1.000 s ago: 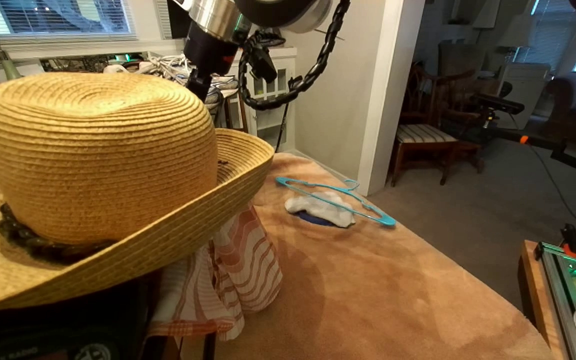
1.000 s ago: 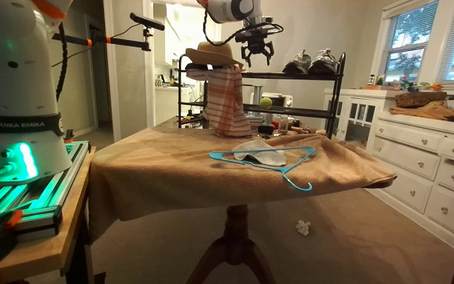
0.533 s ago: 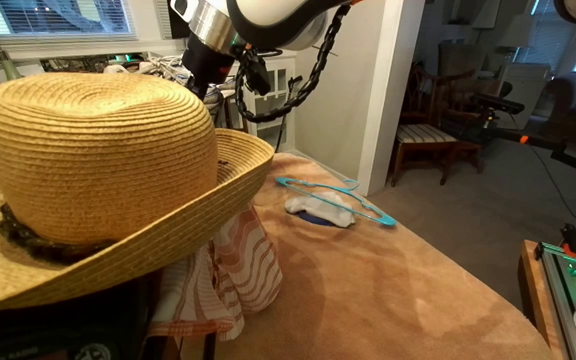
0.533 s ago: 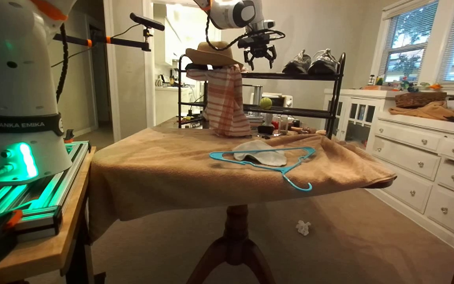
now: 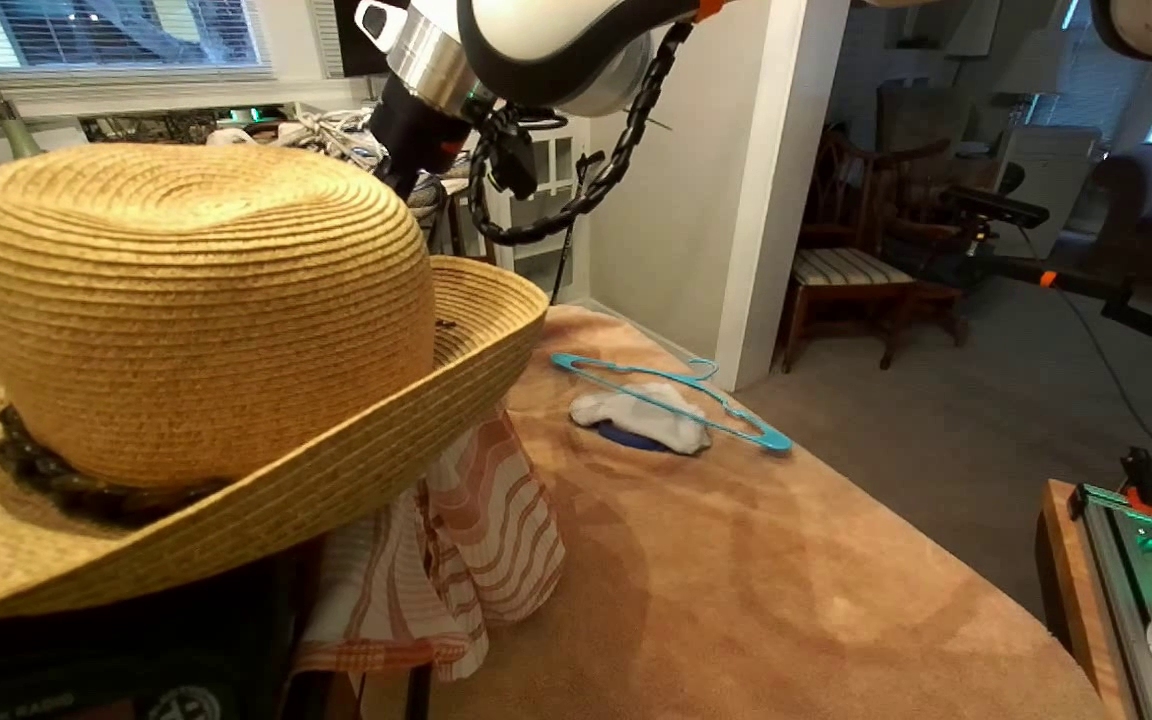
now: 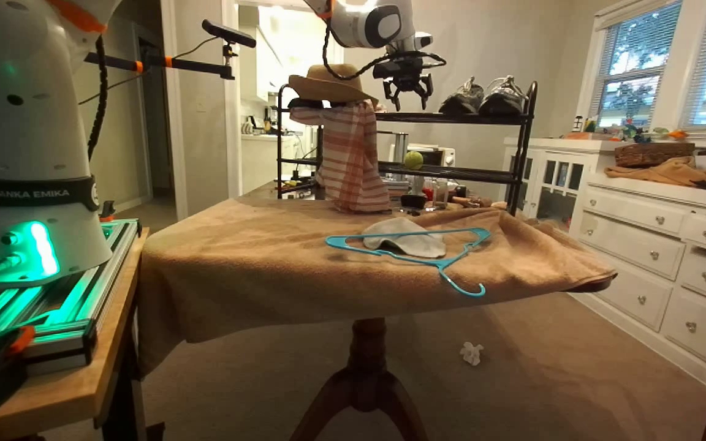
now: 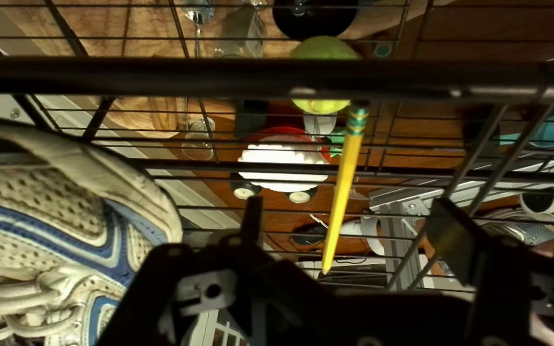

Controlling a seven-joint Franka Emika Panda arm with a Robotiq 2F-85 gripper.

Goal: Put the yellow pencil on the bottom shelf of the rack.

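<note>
The yellow pencil [image 7: 344,192] lies on the thin wires of the upper shelf in the wrist view, its green-banded end by the thick front bar. I cannot make it out in the exterior views. The rack [image 6: 469,119] is a dark metal frame with two wire shelves showing; the bottom shelf [image 6: 469,175] also shows through the wires in the wrist view [image 7: 128,37]. My gripper [image 6: 411,103] is open above the upper shelf. In the wrist view its fingers [image 7: 346,216] stand wide apart on either side of the pencil, not touching it.
Shoes [image 6: 482,101] stand on the upper shelf, one close to my left finger in the wrist view [image 7: 56,230]. A straw hat [image 6: 331,82] and striped cloth [image 6: 353,153] occupy the shelf's other end. A tennis ball [image 6: 413,160] sits on the bottom shelf. A blue hanger [image 6: 442,264] lies on the table.
In an exterior view my gripper has moved down and a little to the right, closer to the upper shelf. It has started to close. The other things have not moved.
</note>
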